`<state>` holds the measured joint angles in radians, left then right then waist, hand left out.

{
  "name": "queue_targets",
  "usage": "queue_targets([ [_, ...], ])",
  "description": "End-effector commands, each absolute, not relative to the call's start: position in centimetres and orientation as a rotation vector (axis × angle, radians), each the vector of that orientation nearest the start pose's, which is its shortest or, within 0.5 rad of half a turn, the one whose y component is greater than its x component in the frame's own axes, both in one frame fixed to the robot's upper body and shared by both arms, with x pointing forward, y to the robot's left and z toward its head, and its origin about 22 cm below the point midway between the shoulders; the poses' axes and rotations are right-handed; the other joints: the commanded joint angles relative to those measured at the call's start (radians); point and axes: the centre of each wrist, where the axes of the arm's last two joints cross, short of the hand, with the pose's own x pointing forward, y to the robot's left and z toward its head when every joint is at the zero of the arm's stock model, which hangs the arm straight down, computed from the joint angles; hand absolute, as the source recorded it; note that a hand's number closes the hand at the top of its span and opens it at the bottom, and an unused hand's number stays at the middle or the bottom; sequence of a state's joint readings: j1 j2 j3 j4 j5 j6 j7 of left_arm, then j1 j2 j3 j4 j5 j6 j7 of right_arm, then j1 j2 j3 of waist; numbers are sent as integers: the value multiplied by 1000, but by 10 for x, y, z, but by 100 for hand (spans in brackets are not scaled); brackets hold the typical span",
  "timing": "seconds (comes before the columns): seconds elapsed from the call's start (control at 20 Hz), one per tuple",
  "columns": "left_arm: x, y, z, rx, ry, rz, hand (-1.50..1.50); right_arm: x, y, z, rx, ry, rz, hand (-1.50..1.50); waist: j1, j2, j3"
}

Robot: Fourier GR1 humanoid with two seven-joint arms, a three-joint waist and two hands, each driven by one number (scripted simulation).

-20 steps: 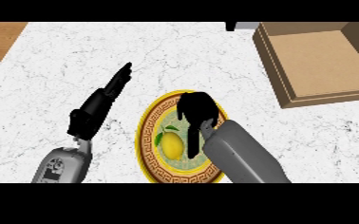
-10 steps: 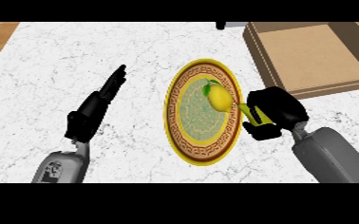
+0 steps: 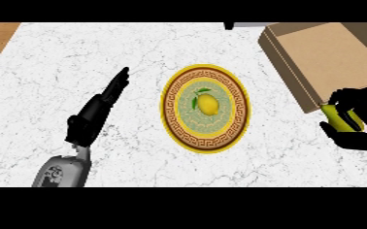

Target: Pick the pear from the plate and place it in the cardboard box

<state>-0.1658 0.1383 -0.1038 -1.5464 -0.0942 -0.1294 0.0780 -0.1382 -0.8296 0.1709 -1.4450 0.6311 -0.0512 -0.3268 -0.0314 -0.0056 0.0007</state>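
Head view looks steeply down on a white marbled counter (image 3: 143, 43), and from where I stand the right hand (image 3: 349, 126) sits at the far right edge, its black fingers (image 3: 347, 97) and thumb curled round a yellow-green pear (image 3: 340, 118) so that only a strip of the fruit shows between them. Just above and a little to the left of that hand lies the box (image 3: 323, 58), an open cardboard tray set at a slant, its near corner almost touching the knuckles; the pear is outside it, beside its lower edge, not over the opening. Well to the left of the right hand rests the plate (image 3: 175, 121), round with a yellow rim and a brown key-pattern band, and at its middle is a yellow lemon with green leaves, lying loose on the plate as far as I can tell. Farther left again is the left hand (image 3: 97, 110), open, fingers straight and together, pointing up and to the right toward the plate's upper rim but apart from it, holding nothing. Its grey forearm (image 3: 64, 172) comes in from the lower left edge.
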Motion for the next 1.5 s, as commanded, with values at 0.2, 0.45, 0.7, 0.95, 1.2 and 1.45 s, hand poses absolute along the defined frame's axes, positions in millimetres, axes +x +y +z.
queue_targets([
  [0.2,275,229,37,-33,-1574,-408,0,220,-408,170,-864,-1723,1375,150,-6,-3,-2],
  [0.45,264,229,38,-3,-1584,-407,0,193,-407,202,-804,-1848,1206,150,-12,-6,-2],
  [0.7,283,219,43,-14,-1589,-429,0,181,-428,259,-824,-1837,1055,150,-2,-1,-2],
  [0.95,273,199,41,-52,-1595,-440,0,190,-444,265,-913,-1796,913,150,29,5,-1],
  [1.2,276,216,48,-41,-1607,-468,0,218,-441,288,-985,-1772,867,150,43,7,-1],
  [1.45,284,217,38,-41,-1601,-451,0,244,-456,277,-914,-1781,809,150,44,8,-1],
])
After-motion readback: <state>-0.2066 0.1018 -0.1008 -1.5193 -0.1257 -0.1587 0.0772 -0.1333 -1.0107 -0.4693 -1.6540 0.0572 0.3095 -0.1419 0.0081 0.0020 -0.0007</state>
